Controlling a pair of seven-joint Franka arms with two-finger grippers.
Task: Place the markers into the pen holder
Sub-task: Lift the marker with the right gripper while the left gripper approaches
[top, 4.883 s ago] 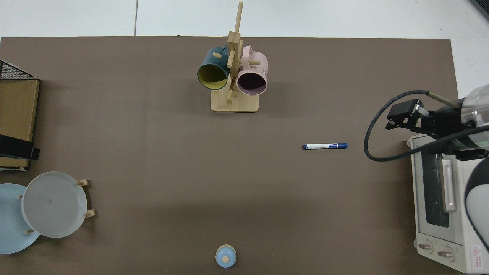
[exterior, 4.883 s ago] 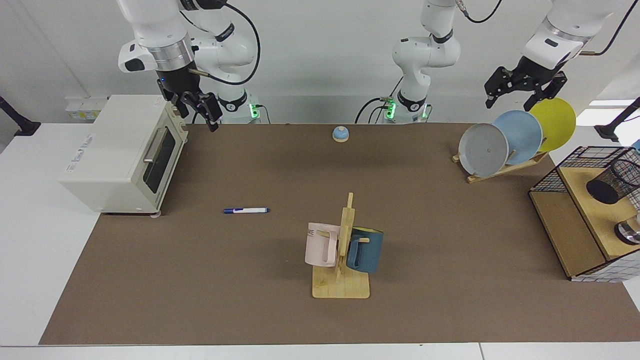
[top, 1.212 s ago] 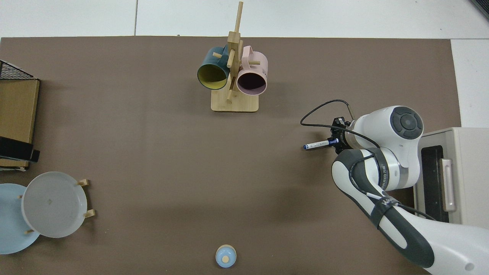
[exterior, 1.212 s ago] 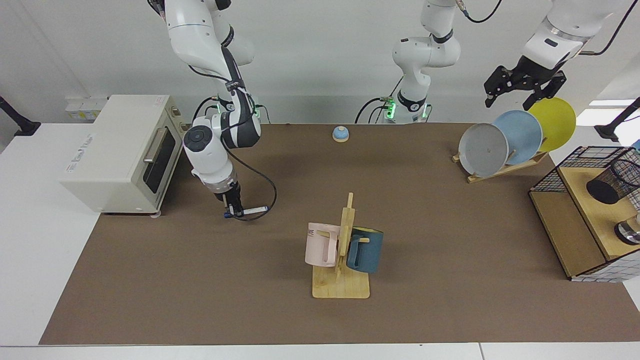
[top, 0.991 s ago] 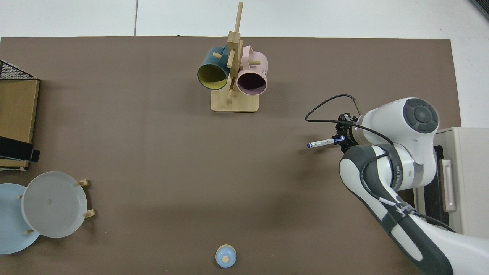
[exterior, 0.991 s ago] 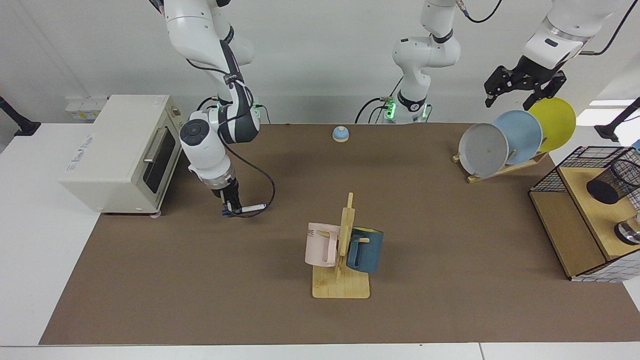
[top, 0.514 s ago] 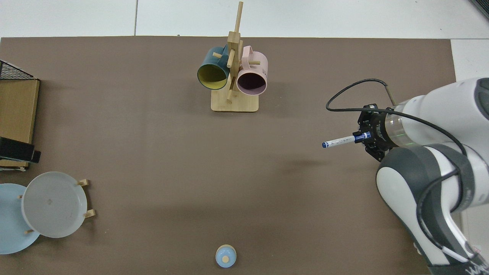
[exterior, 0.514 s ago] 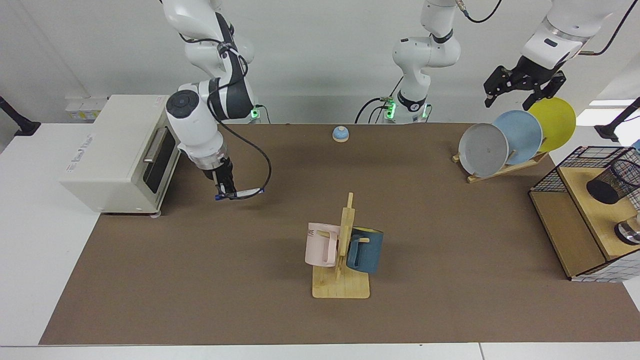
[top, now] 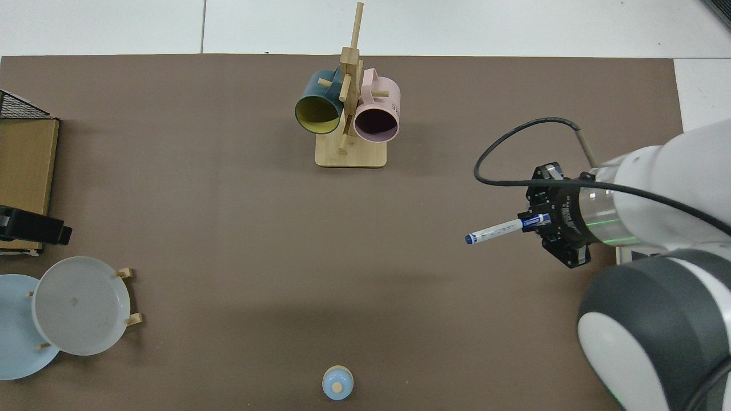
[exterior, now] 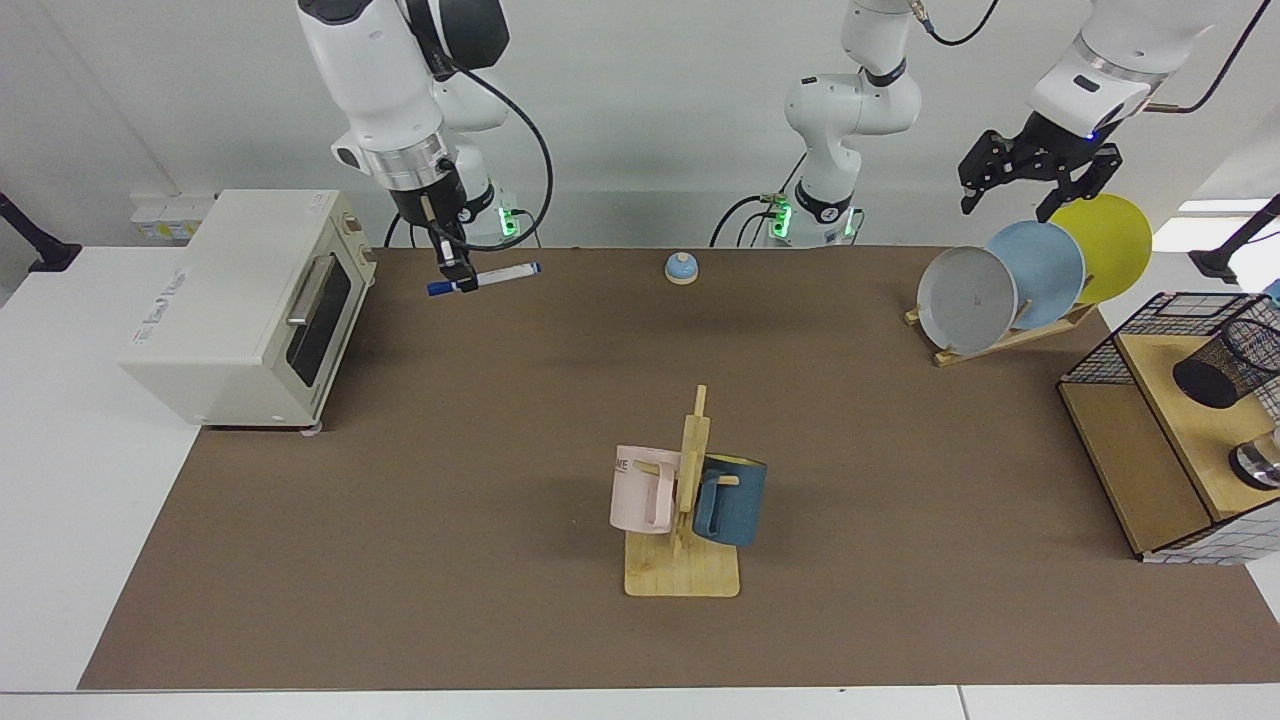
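Note:
The marker (exterior: 495,272), white with blue ends, hangs nearly level high above the brown mat, near the toaster oven's top corner. My right gripper (exterior: 458,276) is shut on it near one blue end. In the top view the marker (top: 494,232) sticks out sideways from the right gripper (top: 537,221). The pen holder (exterior: 1228,366), a black mesh cup, lies tilted on the wooden shelf of the wire crate at the far right edge. My left gripper (exterior: 1030,185) hangs open above the plate rack with nothing in it.
A white toaster oven (exterior: 240,305) stands at the mat's left. A mug tree (exterior: 688,500) with a pink and a blue mug stands mid-front. A bell (exterior: 681,267), a plate rack (exterior: 1010,285), the wire crate (exterior: 1150,440) and a silver container (exterior: 1258,465) are also here.
The right arm has lifted the marker off the mat and carried it up and back towards the arms' bases. The left gripper has shifted only slightly.

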